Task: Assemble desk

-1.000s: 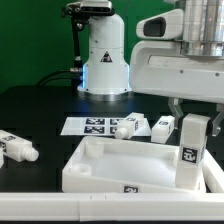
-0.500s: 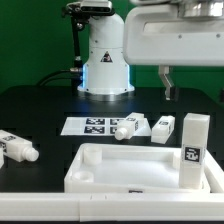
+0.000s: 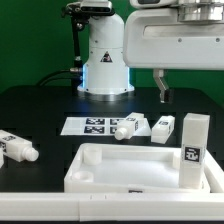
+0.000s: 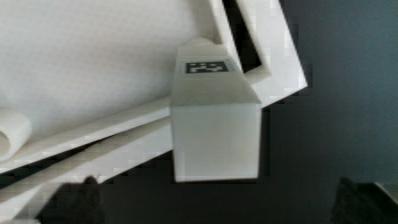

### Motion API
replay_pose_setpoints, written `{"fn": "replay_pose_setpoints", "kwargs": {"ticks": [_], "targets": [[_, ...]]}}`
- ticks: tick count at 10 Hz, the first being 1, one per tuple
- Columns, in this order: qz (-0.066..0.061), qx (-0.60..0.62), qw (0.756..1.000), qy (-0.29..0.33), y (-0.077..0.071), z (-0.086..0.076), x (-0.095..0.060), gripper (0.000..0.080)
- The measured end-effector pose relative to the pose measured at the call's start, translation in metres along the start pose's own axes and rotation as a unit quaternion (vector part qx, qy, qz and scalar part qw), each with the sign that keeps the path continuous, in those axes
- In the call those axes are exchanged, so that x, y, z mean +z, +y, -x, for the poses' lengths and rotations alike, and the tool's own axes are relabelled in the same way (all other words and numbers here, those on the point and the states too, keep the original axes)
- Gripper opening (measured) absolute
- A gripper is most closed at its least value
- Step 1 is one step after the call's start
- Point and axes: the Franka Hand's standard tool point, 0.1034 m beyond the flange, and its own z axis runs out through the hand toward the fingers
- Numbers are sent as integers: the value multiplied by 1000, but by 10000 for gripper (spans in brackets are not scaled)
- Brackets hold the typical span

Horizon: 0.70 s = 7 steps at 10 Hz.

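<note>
The desk panel, white and rimmed, lies at the front of the table. One white leg with a tag stands upright in its corner at the exterior view's right. My gripper is open and empty, raised above that leg and apart from it. One dark finger hangs under the white arm. In the wrist view the leg is seen from above, with the dark fingertips far apart on either side.
A loose leg lies at the exterior view's left. Two more legs lie by the marker board behind the panel. The white robot base with a blue light stands at the back.
One second ago my fingers stood around the upright leg. They have let go and risen well above it. The leg stays standing in the panel's corner.
</note>
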Motion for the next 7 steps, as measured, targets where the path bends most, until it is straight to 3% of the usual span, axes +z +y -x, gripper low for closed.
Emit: {"fn": "replay_pose_setpoints", "kwargs": {"ticks": [4, 7], "targets": [[5, -58, 998, -26, 26, 42, 2, 649], [10, -59, 998, -36, 28, 42, 3, 649]]}}
